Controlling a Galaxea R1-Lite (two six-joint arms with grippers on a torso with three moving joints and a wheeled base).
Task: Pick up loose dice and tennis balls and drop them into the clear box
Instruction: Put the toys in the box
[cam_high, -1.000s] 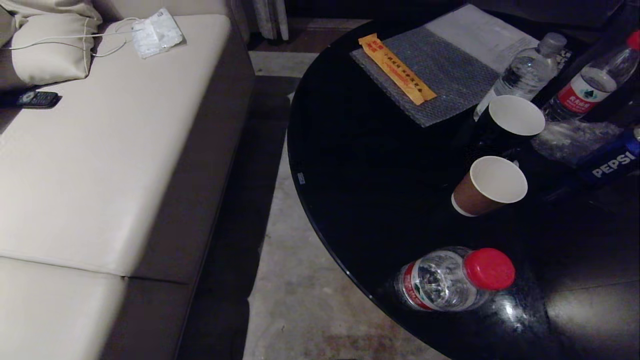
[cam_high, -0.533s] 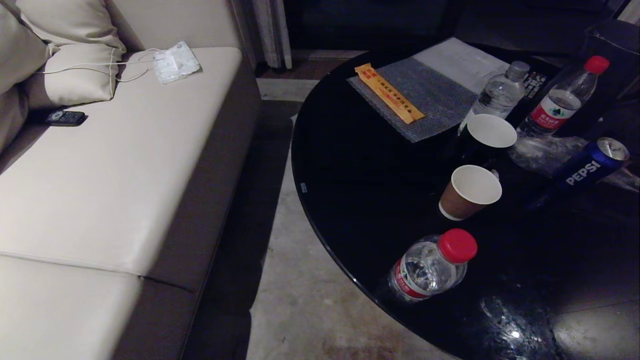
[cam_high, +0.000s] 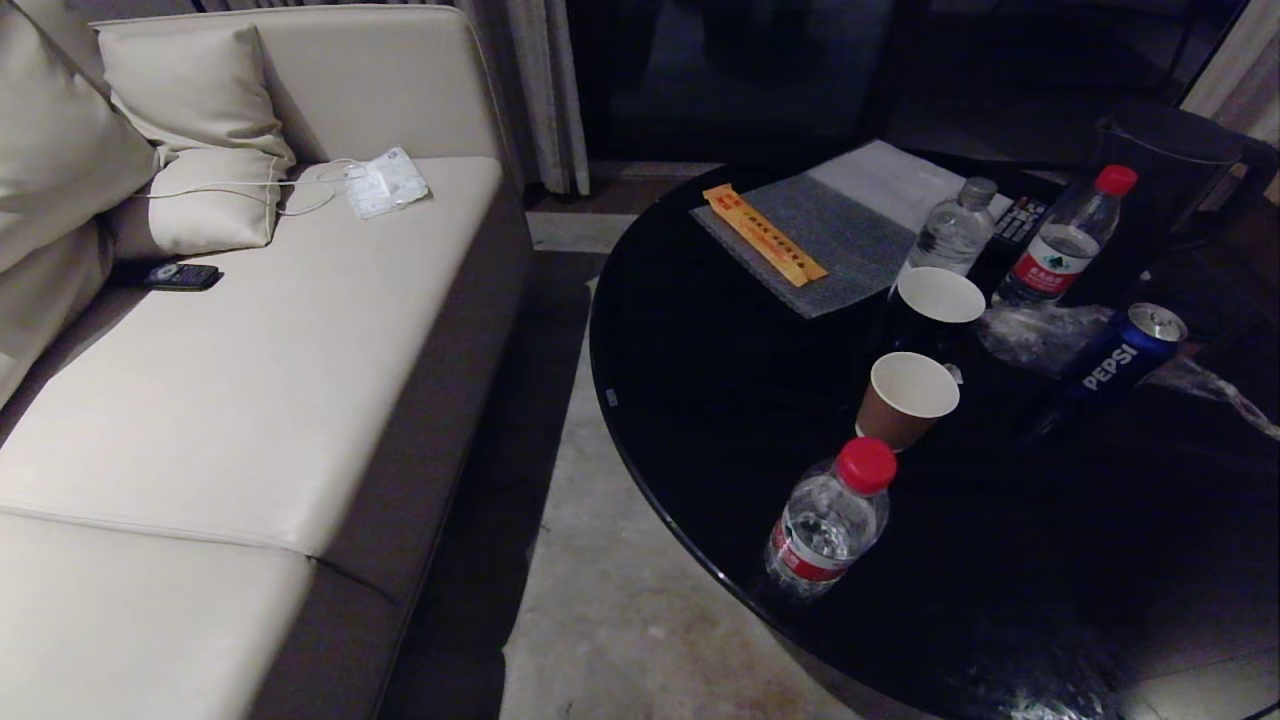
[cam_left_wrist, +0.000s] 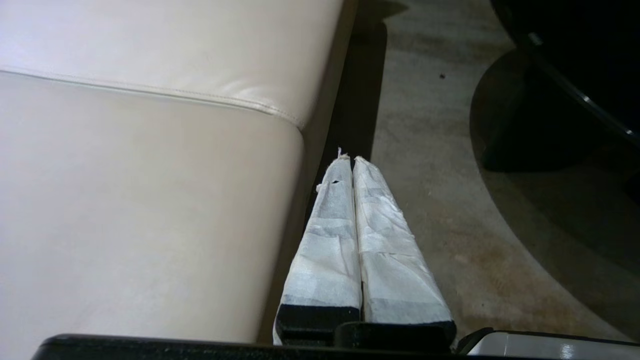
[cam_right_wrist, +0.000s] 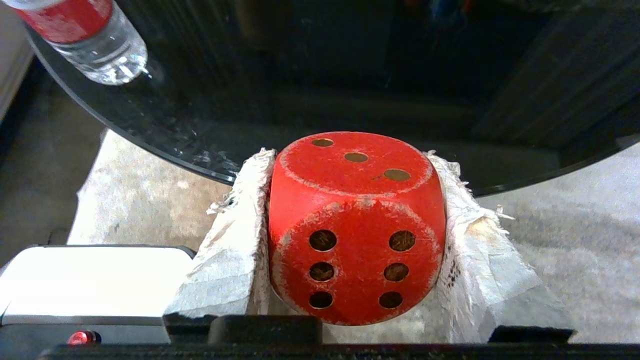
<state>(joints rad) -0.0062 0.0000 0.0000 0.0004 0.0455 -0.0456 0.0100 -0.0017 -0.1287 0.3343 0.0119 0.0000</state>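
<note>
Right wrist view: red die (cam_right_wrist: 356, 227) clamped between jaws.

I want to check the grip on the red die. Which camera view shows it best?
The right wrist view: the red die fills it, clamped between the right gripper fingers. The head view and left wrist view show no die.

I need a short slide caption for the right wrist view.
Right claw holding a red die beside the black table.
</note>
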